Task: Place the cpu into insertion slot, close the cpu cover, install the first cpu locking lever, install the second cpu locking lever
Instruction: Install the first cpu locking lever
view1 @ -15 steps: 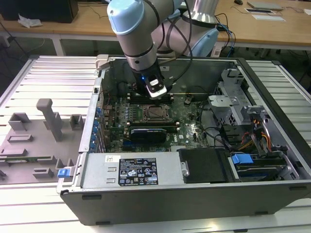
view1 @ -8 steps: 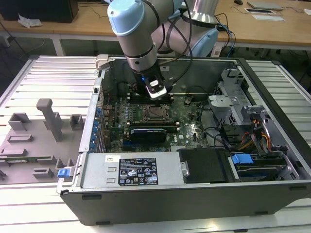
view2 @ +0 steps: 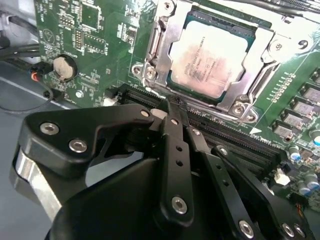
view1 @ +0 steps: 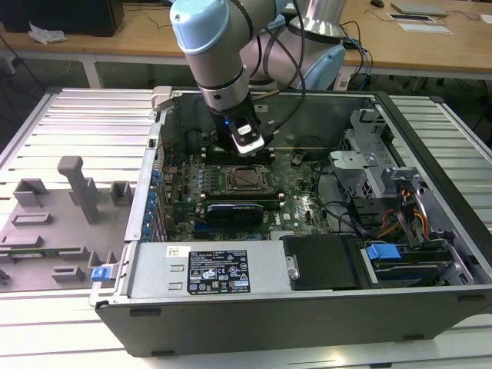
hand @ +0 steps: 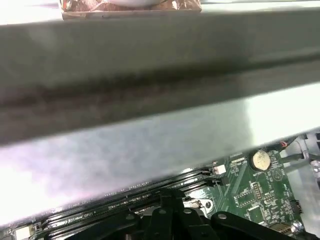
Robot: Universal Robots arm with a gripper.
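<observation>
In the exterior view, going left to right, a grey plastic fixture tray (view1: 54, 223) with blocky stands lies at nine o'clock of the open computer case (view1: 430, 307), whose sheet-metal walls are dull grey; inside it the green motherboard (view1: 296, 204) carries fine components, and the arm's gripper (view1: 250, 150) hangs just above the board at about twelve o'clock of the insertion slot (view1: 247, 179). In the second wrist view the cpu (view2: 215, 56) already sits in the insertion slot (view2: 250, 35), its flat metal top matte silver with a faint pinkish sheen, framed by the cpu cover (view2: 160, 45), a thin steel plate with a square cut-out that seems to lie down over the chip's edges, though the angle leaves that uncertain. The gripper (view2: 175, 109) is black, angular and bolted, and its fingers (view2: 172, 132) are pressed together into a single narrow tip just at six o'clock of the socket, holding nothing. The long black memory slots (view2: 235, 142) run right beneath that tip. The risk, as I judge it, is that the closed tip slides off a thin springy lever and strikes the memory slots or nearby small parts, or pushes the cover askew against the chip. A round silver coin cell (view2: 64, 66) sits well apart at nine o'clock.
</observation>
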